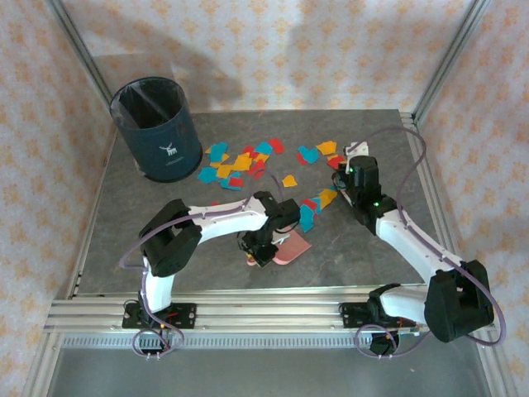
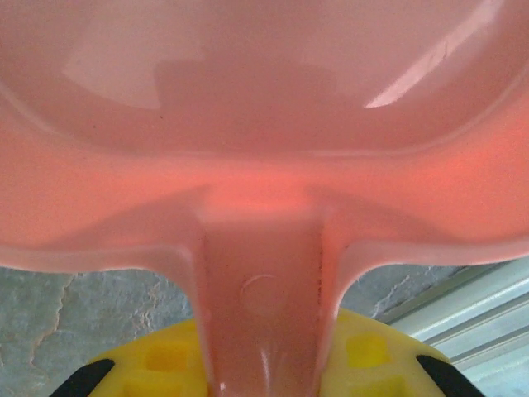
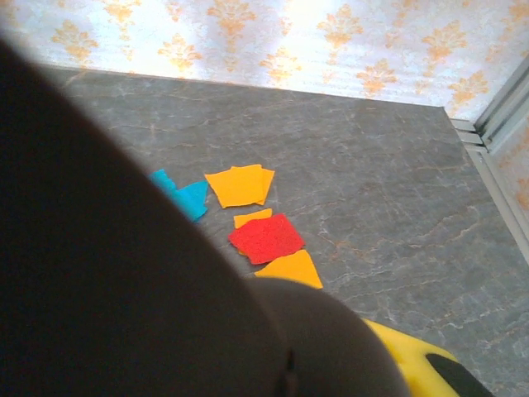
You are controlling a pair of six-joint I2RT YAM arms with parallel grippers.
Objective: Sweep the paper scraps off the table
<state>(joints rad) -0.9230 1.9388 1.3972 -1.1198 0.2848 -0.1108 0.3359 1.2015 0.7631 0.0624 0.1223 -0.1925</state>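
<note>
Peach patterned walls point(image 1: 273, 50) stand around the table point(image 1: 124, 240), a dark grey stone-like surface with silver rails at the edges. At the back left there is a dark blue bin point(image 1: 157, 128).

To its right, the paper scraps point(image 1: 244, 161) lie spread across the back middle of the table in red, yellow-orange and teal. A few of them reach down just beside the pink dustpan point(image 1: 289, 246). The left gripper point(image 1: 260, 248) holds this dustpan, with its jaws closed narrow on the handle, which runs between the yellow fingers point(image 2: 165, 360) in the left wrist view.

More to the right, the right gripper point(image 1: 359, 174) is beside the right end of the scraps. Its jaws are closed, it seems on a dark tool point(image 3: 107, 273). This tool is too close and blurred to name.

I think none of the scraps are collected yet. Several things could go wrong:
- If the lip of the dustpan is not flat on the table, the thin paper may slide under it.
- A fast stroke may throw the light pieces toward the rails or behind the bin.
- The two arms work near each other, so they may touch.
</note>
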